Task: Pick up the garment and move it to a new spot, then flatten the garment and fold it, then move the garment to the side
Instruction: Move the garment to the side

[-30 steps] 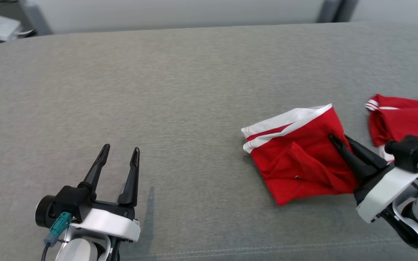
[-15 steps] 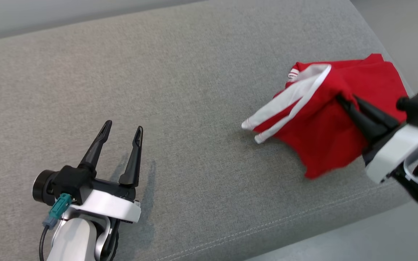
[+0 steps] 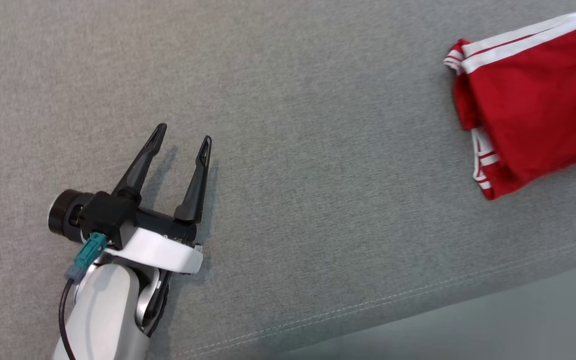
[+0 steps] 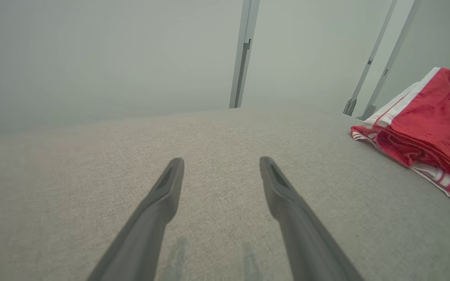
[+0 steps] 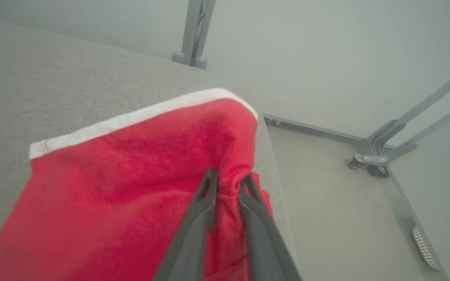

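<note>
A red cloth garment with white bands [image 3: 533, 100] lies at the far right of a big grey cloth cushion [image 3: 318, 150]. It is folded over into a few layers. The white bands run along its far edge and peek out at its left side. The garment is close to the right end of the cushion, and the pale floor [image 5: 326, 195] shows just past that end.

The right gripper [image 5: 229, 176] has its 2 dark fingers pressed close together. A bunched bit of the red cloth is pinched between them. In the left wrist view, 1 dark fingertip pokes out on top of the garment [image 4: 428, 121], at the right edge of that view.

The left gripper [image 3: 184, 134] is at the near left, well apart from the garment. Its 2 long fingers are spread wide and there is nothing between them. They point to the far side, out over bare grey cloth. I cannot tell if they touch the cushion. A soft shadow lies on the cloth just beside them.

A thin white seam [image 3: 368, 305] runs along the near edge of the cushion. Past the cushion, on the right, grey metal legs [image 5: 373, 156] with small wheels stand on the floor by a pale wall.
</note>
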Controlling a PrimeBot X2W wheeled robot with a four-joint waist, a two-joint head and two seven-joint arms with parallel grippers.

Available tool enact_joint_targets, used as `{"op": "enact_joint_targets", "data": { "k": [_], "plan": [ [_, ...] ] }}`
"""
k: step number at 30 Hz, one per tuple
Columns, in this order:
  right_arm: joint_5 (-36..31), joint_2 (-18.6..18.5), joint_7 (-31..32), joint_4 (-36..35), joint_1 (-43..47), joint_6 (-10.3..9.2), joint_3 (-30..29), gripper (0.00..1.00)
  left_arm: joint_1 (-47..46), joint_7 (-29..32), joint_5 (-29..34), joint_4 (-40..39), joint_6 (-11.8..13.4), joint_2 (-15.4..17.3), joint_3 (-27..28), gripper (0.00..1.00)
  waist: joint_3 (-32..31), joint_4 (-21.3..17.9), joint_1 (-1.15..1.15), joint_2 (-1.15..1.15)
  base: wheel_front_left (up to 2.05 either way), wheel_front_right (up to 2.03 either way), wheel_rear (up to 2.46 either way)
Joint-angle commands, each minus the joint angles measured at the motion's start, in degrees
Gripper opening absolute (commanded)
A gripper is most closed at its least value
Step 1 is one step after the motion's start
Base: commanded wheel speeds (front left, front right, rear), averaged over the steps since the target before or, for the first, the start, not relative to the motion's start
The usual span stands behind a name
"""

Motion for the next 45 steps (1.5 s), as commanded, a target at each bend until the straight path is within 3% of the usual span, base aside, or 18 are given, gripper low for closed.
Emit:
{"op": "enact_joint_targets", "data": {
  "k": [1, 7, 12, 13, 14, 15, 17, 20, 28, 38, 45],
  "plan": [
    [-2.0, -1.2, -1.8, 4.2, -0.8, -0.01, -1.1, 1.0, -2.3, -0.3, 0.8, -1.3, -0.2, 1.1, 1.3, 1.0, 2.5, 1.8, 0.0, 0.0, 0.0, 0.0, 0.0],
    [-8.4, 4.4, -6.4, 19.7, -4.6, -0.01, -5.8, 1.0, -4.0, -0.3, 0.7, -0.7, -0.3, 1.5, 0.5, 1.0, 3.6, 2.2, 0.0, 0.0, 0.0, 0.0, 0.0],
    [-10.5, 6.5, -7.2, 19.8, -4.9, -0.01, -11.0, 1.0, -4.0, -0.3, 0.3, 0.0, -0.2, 1.9, 0.8, 1.0, 2.1, 2.1, 0.0, 0.0, 0.0, 0.0, 0.0],
    [-11.1, 6.7, -7.3, 17.4, -4.4, -0.01, -13.4, 1.0, -3.8, -0.3, 0.2, 0.1, -0.1, 2.1, 1.0, 1.0, 1.6, 2.0, 0.0, 0.0, 0.0, 0.0, 0.0],
    [-16.7, 9.3, -7.3, 3.6, 2.0, -0.01, -24.3, 1.0, -2.2, -0.3, -0.1, 0.2, 0.8, 2.9, 2.2, 1.0, -1.2, 1.6, 0.0, 0.0, 0.0, 0.0, 0.0],
    [-29.4, 23.7, -7.3, -28.2, 25.7, -0.01, -38.7, 1.0, 2.7, -0.3, -1.2, -1.3, 2.6, 3.5, 3.7, 1.0, -8.1, 5.1, 0.0, 0.0, 0.0, 0.0, 0.0],
    [-32.2, 27.5, -7.3, -33.9, 31.8, -0.01, -40.4, 1.0, 4.1, -0.3, -1.8, -1.9, 3.3, 3.1, 4.2, 1.0, -10.0, 7.6, 0.0, 0.0, 0.0, 0.0, 0.0],
    [-33.9, 30.2, -7.3, -37.6, 36.5, -0.01, -40.9, 1.0, 5.6, -0.3, -2.6, -2.2, 3.8, 2.6, 4.7, 1.0, -11.7, 10.4, 0.0, 0.0, 0.0, 0.0, 0.0],
    [-36.9, 34.4, -7.3, -40.1, 45.9, -0.01, -42.9, 1.0, 9.6, -0.3, -4.1, -1.4, 4.6, 2.1, 5.6, 1.0, -16.6, 15.4, 0.0, 0.0, 0.0, 0.0, 0.0],
    [-38.1, 37.1, -5.8, -40.8, 55.3, -0.01, -44.7, 1.0, 14.8, 0.4, -5.9, 0.1, 6.0, 2.4, 7.1, 1.0, -22.4, 16.4, 0.0, 0.0, 0.0, 0.0, 0.0],
    [-38.8, 37.6, -4.3, -41.8, 58.5, -0.01, -44.1, 1.0, 16.4, 0.9, -7.3, 1.3, 5.5, 3.6, 8.1, 1.0, -24.7, 16.2, 0.0, 0.0, 0.0, 0.0, 0.0]
  ]
}}
